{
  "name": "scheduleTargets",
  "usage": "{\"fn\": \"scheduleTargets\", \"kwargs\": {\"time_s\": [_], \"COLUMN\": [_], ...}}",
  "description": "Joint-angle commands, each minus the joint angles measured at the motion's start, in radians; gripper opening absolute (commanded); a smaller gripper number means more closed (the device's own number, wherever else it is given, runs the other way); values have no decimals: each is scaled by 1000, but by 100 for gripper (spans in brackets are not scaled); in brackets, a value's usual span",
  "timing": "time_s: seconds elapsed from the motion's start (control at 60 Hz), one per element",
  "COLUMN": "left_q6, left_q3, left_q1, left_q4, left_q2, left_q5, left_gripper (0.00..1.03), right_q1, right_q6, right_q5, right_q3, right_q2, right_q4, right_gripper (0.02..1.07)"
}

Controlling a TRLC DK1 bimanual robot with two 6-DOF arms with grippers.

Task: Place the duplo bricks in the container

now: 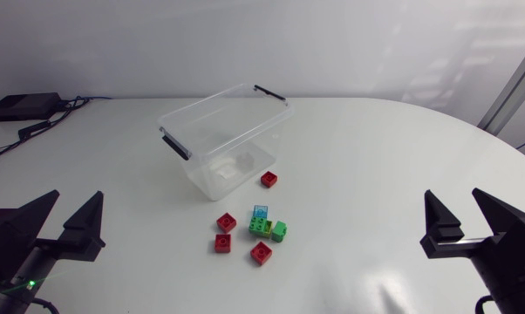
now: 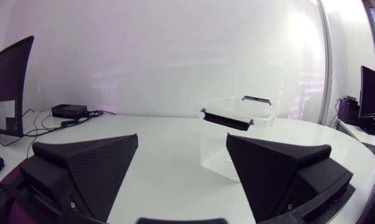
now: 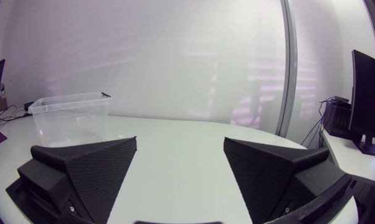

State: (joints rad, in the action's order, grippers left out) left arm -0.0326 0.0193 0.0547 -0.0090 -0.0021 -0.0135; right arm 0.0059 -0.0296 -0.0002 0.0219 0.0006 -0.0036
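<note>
The duplo bricks (image 1: 261, 228) lie loose on the table (image 1: 376, 157) just below the frame's centre, outside the clear container (image 1: 206, 106); one red brick (image 1: 269, 179) sits just beside its front wall. The left gripper (image 1: 75, 208), lower left, and the right gripper (image 1: 454, 205), lower right, sit well apart from them; both have their jaws released, grasping nothing.

The head view looks down from high above the container (image 1: 225, 139). The left wrist view faces it low and nearer, the right wrist view from farther off; all share it.
</note>
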Motion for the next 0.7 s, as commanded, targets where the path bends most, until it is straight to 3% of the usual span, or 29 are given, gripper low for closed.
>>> {"fn": "scheduleTargets", "kwargs": {"time_s": [0.0, 0.417, 0.5, 0.683], "left_q6": [-1, -3, -15, -52], "left_q3": [-18, -7, 41, 180], "left_q1": [0, 16, 34, 70], "left_q4": [-2, -3, -54, -92], "left_q2": [-10, -12, -4, 202], "left_q5": [-5, -5, -5, -6], "left_gripper": [99, 99, 99, 99], "right_q1": [6, 14, 17, 49], "right_q6": [8, 8, 8, 48], "right_q5": [-3, -3, -1, 8], "right_q3": [-22, -22, -10, 52], "right_q2": [-5, -7, -7, 26], "right_q4": [-7, -3, -3, -7], "right_gripper": [103, 102, 102, 102]}}
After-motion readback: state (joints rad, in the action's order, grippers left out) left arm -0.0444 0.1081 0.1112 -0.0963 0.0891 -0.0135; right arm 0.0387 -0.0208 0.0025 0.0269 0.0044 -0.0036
